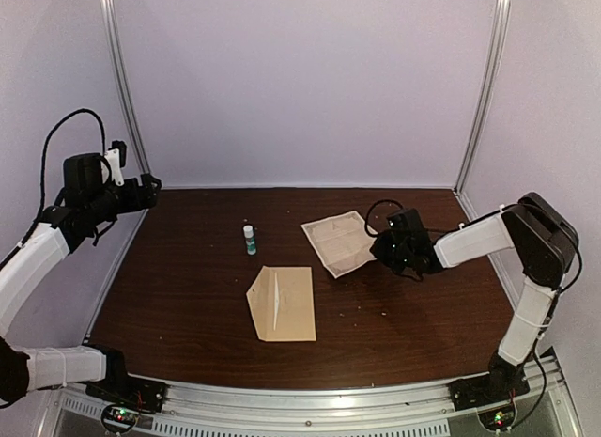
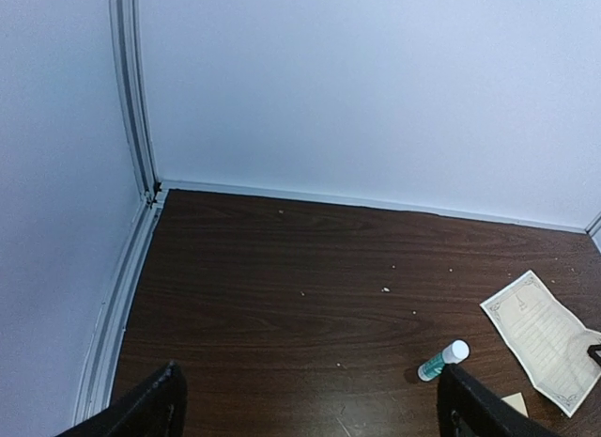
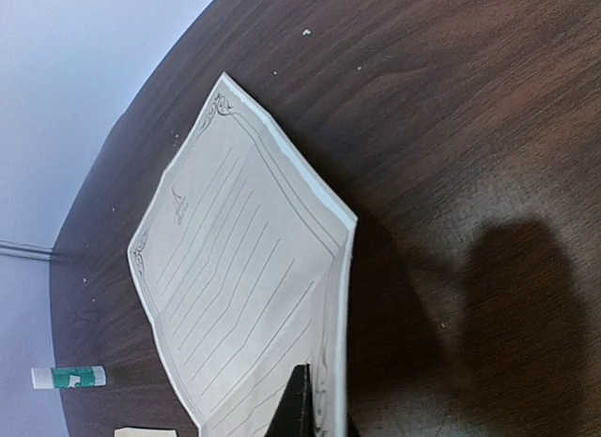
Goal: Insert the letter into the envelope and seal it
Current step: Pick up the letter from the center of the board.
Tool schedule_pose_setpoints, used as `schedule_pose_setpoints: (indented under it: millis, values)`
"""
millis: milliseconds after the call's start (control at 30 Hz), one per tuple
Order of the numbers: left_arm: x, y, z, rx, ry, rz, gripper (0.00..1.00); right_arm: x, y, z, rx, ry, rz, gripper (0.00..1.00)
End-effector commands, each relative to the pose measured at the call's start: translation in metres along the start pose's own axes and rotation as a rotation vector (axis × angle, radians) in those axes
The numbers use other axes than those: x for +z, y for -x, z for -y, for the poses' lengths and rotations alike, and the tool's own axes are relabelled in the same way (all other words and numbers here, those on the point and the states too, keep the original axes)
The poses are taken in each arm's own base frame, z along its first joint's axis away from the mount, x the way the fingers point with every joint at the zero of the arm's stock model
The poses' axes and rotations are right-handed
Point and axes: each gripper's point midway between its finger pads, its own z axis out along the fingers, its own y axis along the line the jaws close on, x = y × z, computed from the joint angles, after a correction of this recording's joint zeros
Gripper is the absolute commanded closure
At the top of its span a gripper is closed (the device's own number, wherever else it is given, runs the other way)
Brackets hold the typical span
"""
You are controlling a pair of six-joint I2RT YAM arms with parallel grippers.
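Note:
The letter [image 1: 338,241], a cream sheet with a dark border and ruled lines, lies right of the table's middle. Its near right edge is lifted. My right gripper [image 1: 380,247] is shut on that edge. In the right wrist view one dark finger [image 3: 300,407] presses on the letter [image 3: 235,277] where the sheet bends up. The tan envelope [image 1: 282,304] lies flat in front of the middle, its pointed flap to the left. My left gripper [image 1: 150,185] is open and empty, held high at the far left. Its fingers [image 2: 150,409] show at that view's bottom corners.
A small glue stick [image 1: 249,239] with a white cap and green label stands left of the letter; it also shows in the left wrist view [image 2: 443,360] and the right wrist view [image 3: 68,377]. White walls and metal corner posts enclose the dark wood table [image 1: 188,296].

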Motion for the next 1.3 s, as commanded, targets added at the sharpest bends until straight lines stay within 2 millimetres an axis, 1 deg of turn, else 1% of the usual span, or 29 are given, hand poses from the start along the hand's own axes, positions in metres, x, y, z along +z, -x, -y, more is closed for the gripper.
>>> schedule_pose_setpoints:
  millis: [0,33,133,167,233,333,433,533,600,700,767,900,1000,1033,1100,1267]
  values:
    - [-0.003,0.01,-0.003,0.009,0.011,0.048,0.06,-0.012,0.024,-0.018,-0.003,0.055,0.069,1.0]
    - [-0.004,0.012,-0.009,0.005,0.043,0.057,0.06,-0.016,0.028,-0.02,-0.01,0.065,0.08,1.0]
    - [-0.01,0.015,-0.018,-0.015,0.089,0.08,0.06,-0.036,0.041,-0.028,-0.05,0.085,0.124,1.0]
    - [-0.011,0.015,-0.02,-0.021,0.099,0.086,0.06,-0.047,0.048,-0.032,-0.063,0.095,0.145,1.0]
    - [-0.016,0.018,-0.022,-0.027,0.108,0.105,0.06,-0.063,0.055,-0.036,-0.102,0.105,0.166,1.0]
    - [-0.019,0.018,-0.029,-0.038,0.146,0.116,0.06,-0.086,0.063,-0.049,-0.193,0.133,0.172,1.0]
    - [-0.017,0.014,-0.026,-0.04,0.13,0.104,0.06,-0.109,0.065,-0.063,-0.306,0.172,0.152,1.0]
    - [-0.012,0.011,-0.017,-0.038,0.074,0.085,0.06,-0.132,0.058,-0.08,-0.421,0.248,0.092,1.0]
    - [-0.011,0.011,-0.003,-0.027,-0.008,0.087,0.06,-0.149,0.051,-0.091,-0.482,0.314,0.052,1.0]
    - [-0.017,0.013,0.015,0.001,-0.119,0.13,0.07,-0.175,0.038,-0.106,-0.553,0.423,-0.009,1.0]
    - [-0.023,0.015,0.022,0.019,-0.156,0.164,0.07,-0.193,0.028,-0.117,-0.593,0.508,-0.049,1.0]
    - [-0.026,0.016,0.034,0.058,-0.226,0.184,0.07,-0.227,0.008,-0.139,-0.655,0.678,-0.119,1.0]
    - [-0.023,0.011,0.048,0.075,-0.309,0.16,0.07,-0.252,-0.006,-0.156,-0.701,0.792,-0.164,1.0]
    - [-0.022,0.007,0.054,0.079,-0.345,0.145,0.08,-0.261,-0.011,-0.162,-0.719,0.834,-0.175,1.0]
    - [-0.022,0.007,0.067,0.095,-0.413,0.15,0.08,-0.278,-0.019,-0.174,-0.748,0.909,-0.188,1.0]
    - [-0.022,-0.006,0.099,0.131,-0.519,0.107,0.08,-0.316,-0.041,-0.198,-0.818,1.072,-0.248,1.0]
